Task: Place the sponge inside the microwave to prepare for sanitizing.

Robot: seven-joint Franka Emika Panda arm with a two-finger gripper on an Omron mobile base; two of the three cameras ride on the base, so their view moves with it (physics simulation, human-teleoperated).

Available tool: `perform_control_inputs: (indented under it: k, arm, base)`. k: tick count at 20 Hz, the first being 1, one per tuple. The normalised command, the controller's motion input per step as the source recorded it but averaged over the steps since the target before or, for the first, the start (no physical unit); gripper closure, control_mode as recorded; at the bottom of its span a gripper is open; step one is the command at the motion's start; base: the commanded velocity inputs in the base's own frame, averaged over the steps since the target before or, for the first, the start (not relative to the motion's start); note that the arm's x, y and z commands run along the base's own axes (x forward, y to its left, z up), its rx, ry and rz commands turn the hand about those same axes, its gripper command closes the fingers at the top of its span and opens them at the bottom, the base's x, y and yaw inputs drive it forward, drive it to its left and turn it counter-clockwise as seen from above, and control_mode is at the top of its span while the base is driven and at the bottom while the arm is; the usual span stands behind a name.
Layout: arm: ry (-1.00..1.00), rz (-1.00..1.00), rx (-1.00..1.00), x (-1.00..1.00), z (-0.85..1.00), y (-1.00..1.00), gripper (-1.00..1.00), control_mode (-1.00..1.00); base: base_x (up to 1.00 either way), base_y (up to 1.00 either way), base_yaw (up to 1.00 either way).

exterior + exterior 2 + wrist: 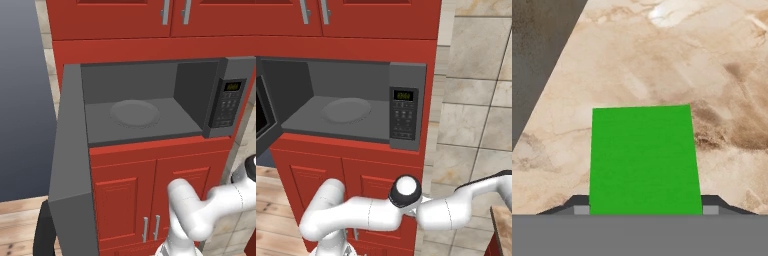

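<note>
On the marble counter point(662, 60), sponge point(644, 160) between gripper point(646, 211) fingertips, grip unclear; microwave point(150, 100) open

Red cabinets point(150, 195) with silver handles point(151, 228) stand beside a beige tiled wall point(476, 100).

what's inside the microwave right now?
The microwave stands open, with just the round grey turntable on its floor. The sponge lies on a marbled counter in the hand view. The left inner wall is hidden from the left base view.
</note>
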Motion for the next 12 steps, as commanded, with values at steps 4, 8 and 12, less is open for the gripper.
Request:
perform_control_inputs:
  k: [4,8,12]
  arm:
    - [0.00,-0.01,0.00,-0.16,0.09,0.06,1.00,-1.00]
    - [0.00,0.10,-0.03,-0.72,0.41,0.02,1.00,-1.00]
    - [0.00,0.21,-0.10,-0.90,0.32,0.13,1.00,-1.00]
  base:
    - [0.00,0.00,0.00]
    - [0.00,0.00,0.00]
    - [0.00,0.00,0.00]
